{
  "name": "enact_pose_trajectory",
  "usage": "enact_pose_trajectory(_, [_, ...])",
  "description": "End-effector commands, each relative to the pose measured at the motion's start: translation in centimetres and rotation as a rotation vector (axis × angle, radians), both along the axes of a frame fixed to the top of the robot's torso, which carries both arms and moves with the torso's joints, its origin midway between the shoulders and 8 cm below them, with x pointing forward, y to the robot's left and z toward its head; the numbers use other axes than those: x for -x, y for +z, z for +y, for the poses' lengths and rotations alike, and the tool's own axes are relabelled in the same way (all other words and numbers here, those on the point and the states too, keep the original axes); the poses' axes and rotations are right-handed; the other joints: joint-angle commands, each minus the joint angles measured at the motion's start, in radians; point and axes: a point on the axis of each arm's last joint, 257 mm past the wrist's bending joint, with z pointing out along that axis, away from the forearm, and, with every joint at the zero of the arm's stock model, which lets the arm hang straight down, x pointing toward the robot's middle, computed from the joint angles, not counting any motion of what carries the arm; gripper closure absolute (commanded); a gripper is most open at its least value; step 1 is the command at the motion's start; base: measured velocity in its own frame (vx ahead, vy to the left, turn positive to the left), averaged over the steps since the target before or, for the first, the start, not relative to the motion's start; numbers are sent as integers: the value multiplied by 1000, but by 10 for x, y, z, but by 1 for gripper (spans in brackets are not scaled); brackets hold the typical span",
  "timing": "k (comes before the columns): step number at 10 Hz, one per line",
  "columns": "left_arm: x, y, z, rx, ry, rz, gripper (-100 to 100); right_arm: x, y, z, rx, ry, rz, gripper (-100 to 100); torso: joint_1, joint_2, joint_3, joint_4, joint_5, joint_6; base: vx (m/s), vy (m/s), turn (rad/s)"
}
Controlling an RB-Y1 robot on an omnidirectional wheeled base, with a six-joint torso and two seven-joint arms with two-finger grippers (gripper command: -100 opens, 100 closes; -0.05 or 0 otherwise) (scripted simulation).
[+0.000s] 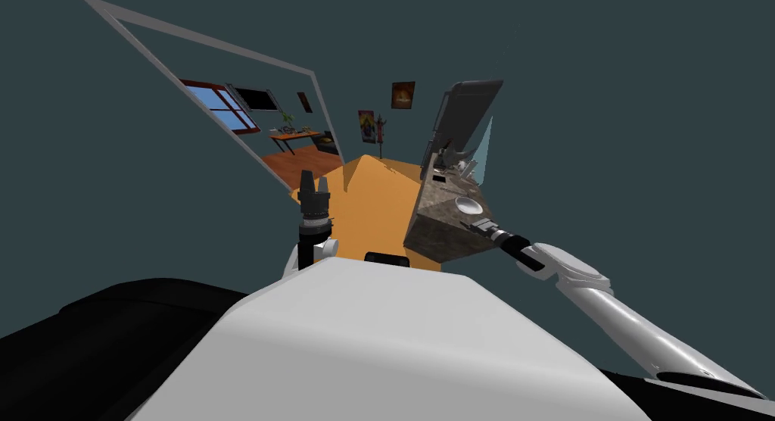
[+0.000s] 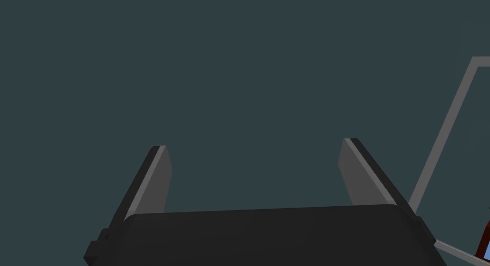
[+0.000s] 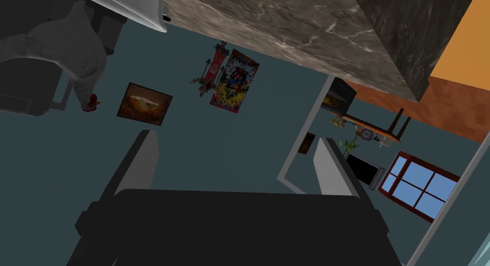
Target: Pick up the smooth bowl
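The smooth bowl (image 1: 468,206), pale grey and round, sits on the top of a mottled stone counter (image 1: 443,242), close to its near edge. My right gripper (image 1: 469,222) reaches in just short of the bowl on the near side, a little above the counter. In the right wrist view the gripper (image 3: 237,158) is open with nothing between its fingers. There the bowl's rim (image 3: 129,7) shows beyond and off to the side of one fingertip. My left gripper (image 1: 314,185) is held upright over the floor, well left of the counter. It (image 2: 253,172) is open and empty.
A white chicken-like figure (image 3: 72,52) and a tall dark grey panel (image 1: 465,113) stand on the counter behind the bowl. Orange floor (image 1: 371,197) stretches left of the counter. A doorway (image 1: 303,136) lies beyond it.
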Motion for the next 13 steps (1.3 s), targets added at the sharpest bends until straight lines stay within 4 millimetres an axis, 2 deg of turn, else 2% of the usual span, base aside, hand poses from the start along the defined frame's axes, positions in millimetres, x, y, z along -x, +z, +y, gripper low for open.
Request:
enact_pose_trajectory(1, [0, 0, 0, 0, 0, 0, 0, 12, -3, -24, 92, 6, 40, -100, 0, 0, 0, 0, 0, 0, 36, 11, 117])
enact_pose_trajectory(2, [0, 0, 0, 0, 0, 0, 0, 22, -9, -43, 156, 10, 75, -100, 0, 0, 0, 0, 0, -1, 62, 22, 217])
enact_pose_trajectory(3, [0, 0, 0, 0, 0, 0, 0, 21, -6, -45, 166, 11, 76, -100, 0, -1, -1, 0, 0, 0, 54, 15, 78])
enact_pose_trajectory(4, [0, 0, 0, 0, 0, 0, 0, 31, -9, -65, 232, 16, 113, -100, 0, -1, -1, 0, 0, 0, 50, 12, 130])
enact_pose_trajectory(5, [0, 0, 0, 0, 0, 0, 0, 31, -9, -65, 232, 16, 113, -100, 0, -1, -1, 0, 0, -1, 40, -1, 77])
enact_pose_trajectory(8, [0, 0, 0, 0, 0, 0, 0, 65, -18, -116, 397, 34, 228, -100, -2, -2, -1, 0, 0, -1, 70, -5, 188])
enact_pose_trajectory(10, [0, 0, 0, 0, 0, 0, 0, 89, -24, -143, 478, 47, 305, -100, -2, -4, -2, -1, 0, 0, 99, -9, 190])
enact_pose_trajectory(11, [0, 0, 0, 0, 0, 0, 0, 113, -30, -164, 537, 61, 377, -100, -2, -5, -3, -1, 0, -1, 135, -20, 303])
enact_pose_trajectory(13, [0, 0, 0, 0, 0, 0, 0, 136, -38, -178, 575, 75, 442, -100, -4, -6, -4, -2, -1, 0, 113, -56, 152])
